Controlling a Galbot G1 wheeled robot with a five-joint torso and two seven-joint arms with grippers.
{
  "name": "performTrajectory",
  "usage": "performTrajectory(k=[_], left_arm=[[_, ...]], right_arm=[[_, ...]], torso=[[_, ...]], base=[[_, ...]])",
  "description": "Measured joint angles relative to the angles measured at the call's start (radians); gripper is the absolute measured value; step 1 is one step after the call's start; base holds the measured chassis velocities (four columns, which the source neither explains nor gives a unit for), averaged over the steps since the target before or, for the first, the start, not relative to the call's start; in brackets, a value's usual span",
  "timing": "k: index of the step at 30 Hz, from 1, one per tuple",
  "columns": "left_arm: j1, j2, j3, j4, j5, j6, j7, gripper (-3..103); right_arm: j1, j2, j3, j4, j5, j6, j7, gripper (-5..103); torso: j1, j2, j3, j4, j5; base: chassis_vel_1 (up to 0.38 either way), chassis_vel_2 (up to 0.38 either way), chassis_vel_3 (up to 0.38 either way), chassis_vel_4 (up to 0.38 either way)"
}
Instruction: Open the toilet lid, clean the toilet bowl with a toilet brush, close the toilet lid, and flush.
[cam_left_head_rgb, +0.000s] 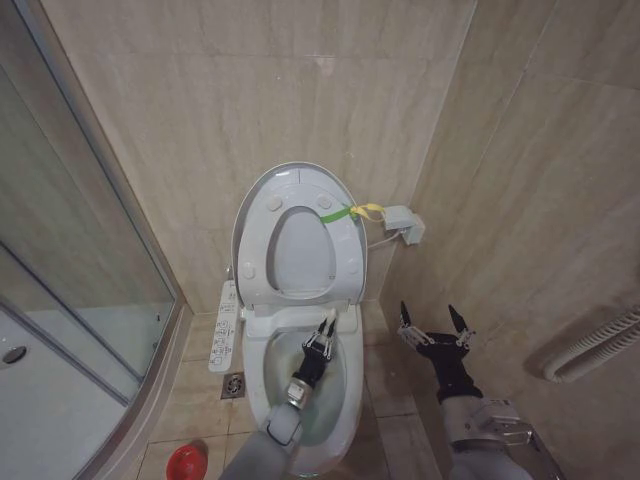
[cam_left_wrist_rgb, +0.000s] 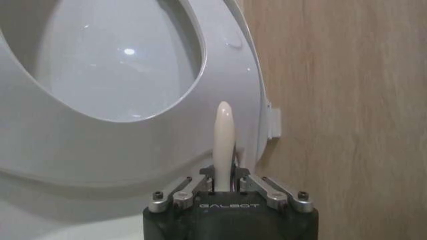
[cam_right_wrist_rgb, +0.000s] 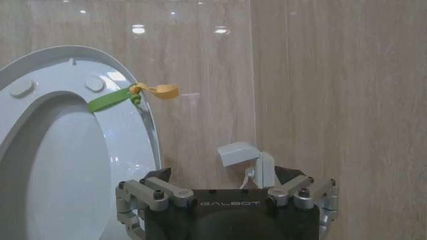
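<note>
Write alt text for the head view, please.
The left gripper holds the toilet brush over the open toilet bowl. The toilet lid stands raised against the wall, and the right gripper hangs open beside the toilet.

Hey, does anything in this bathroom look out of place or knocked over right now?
Nothing spilled or broken. One oddity: a yellow-green strap loop is tied to the rim of the raised glossy white toilet lid. The left gripper, over the white ceramic toilet bowl, holds the slim white toilet brush handle. The right gripper hangs open beside it.
</note>
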Motion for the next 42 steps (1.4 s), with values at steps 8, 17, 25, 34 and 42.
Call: performTrajectory(k=[8,17,25,34,42], left_arm=[[0.011,0.018,0.036,-0.038,-0.079,0.114,-0.001,18],[0.011,0.046,0.057,-0.105,-0.091,0.219,-0.050,18],[-0.003,0.032,0.039,-0.084,-0.020,0.146,-0.034,18],[-0.012,0.019,0.011,0.024,0.003,0.113,-0.009,18],[-0.015,0.022,0.039,-0.067,-0.024,0.124,-0.014,18]], right_arm=[[0.000,0.000,0.000,0.000,0.000,0.000,0.000,100],[0.000,0.000,0.000,0.000,0.000,0.000,0.000,100],[0.000,0.000,0.000,0.000,0.000,0.000,0.000,100],[0.000,0.000,0.000,0.000,0.000,0.000,0.000,100],[0.000,0.000,0.000,0.000,0.000,0.000,0.000,100]], torso=[[0.000,0.000,0.000,0.0001,0.0001],[0.000,0.000,0.000,0.0001,0.0001],[0.000,0.000,0.000,0.0000,0.0001],[0.000,0.000,0.000,0.0002,0.0001],[0.000,0.000,0.000,-0.0002,0.0001]], base=[[0.000,0.000,0.000,0.000],[0.000,0.000,0.000,0.000],[0.000,0.000,0.000,0.000],[0.000,0.000,0.000,0.000],[0.000,0.000,0.000,0.000]])
